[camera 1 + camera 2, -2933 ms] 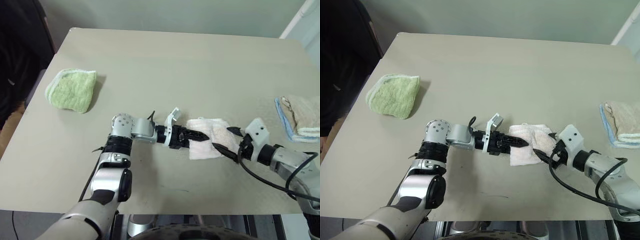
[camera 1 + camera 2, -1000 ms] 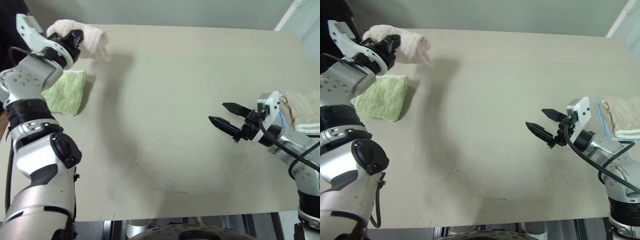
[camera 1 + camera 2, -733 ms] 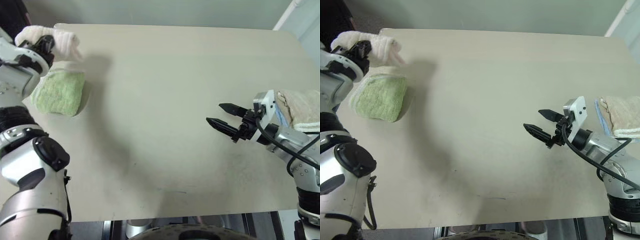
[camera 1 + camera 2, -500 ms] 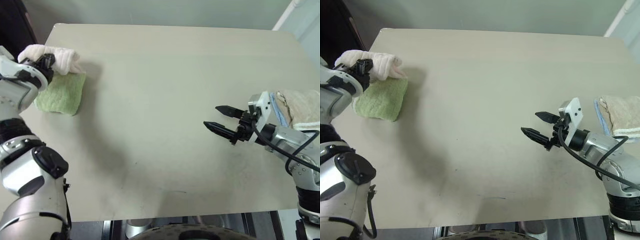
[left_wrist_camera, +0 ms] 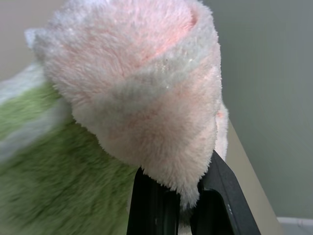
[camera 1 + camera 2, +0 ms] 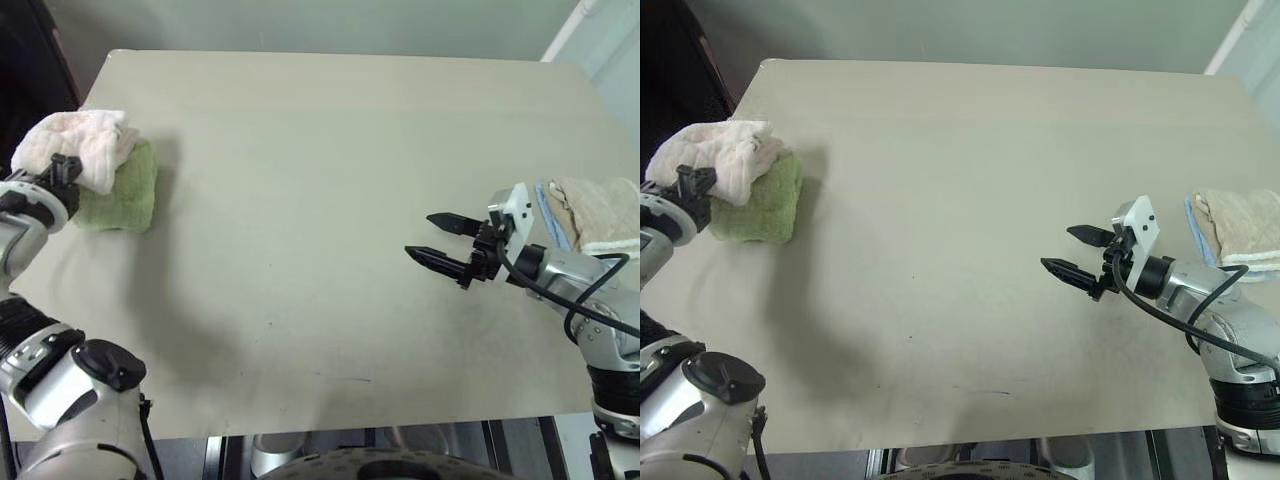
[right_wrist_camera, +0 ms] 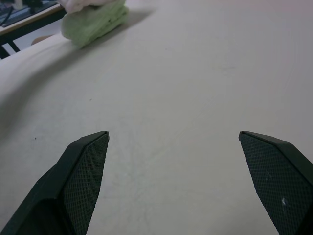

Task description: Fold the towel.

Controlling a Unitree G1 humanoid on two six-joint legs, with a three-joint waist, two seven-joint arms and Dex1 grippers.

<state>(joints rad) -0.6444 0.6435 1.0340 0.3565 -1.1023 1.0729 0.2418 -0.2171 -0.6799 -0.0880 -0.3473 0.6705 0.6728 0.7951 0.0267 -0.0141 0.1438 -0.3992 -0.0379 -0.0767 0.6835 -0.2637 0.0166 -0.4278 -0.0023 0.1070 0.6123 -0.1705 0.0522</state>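
Right gripper (image 6: 437,238) nearest, fingers spread wide, empty, hovering over bare desk (image 6: 330,150).
Left gripper (image 6: 62,172) at desk's left edge, fingers clamped on pink towel (image 6: 72,146) (bunched, already folded), which sits atop green towel (image 6: 122,196).
Step in hand: stacking. Next move calls for release, then retreat without dragging the bundle.
Beige and blue towels (image 6: 590,215) on desk's right edge. Pale wall (image 6: 300,25) beyond.

I see a pale pink towel (image 6: 75,145) with whitish banding, bunched over a green towel (image 6: 125,195) near the beige worktop's (image 6: 330,180) left edge. By the right edge lie a tan towel (image 6: 600,210) and a light-blue one (image 6: 548,208). The right gripper's (image 6: 437,242) fingers are black.
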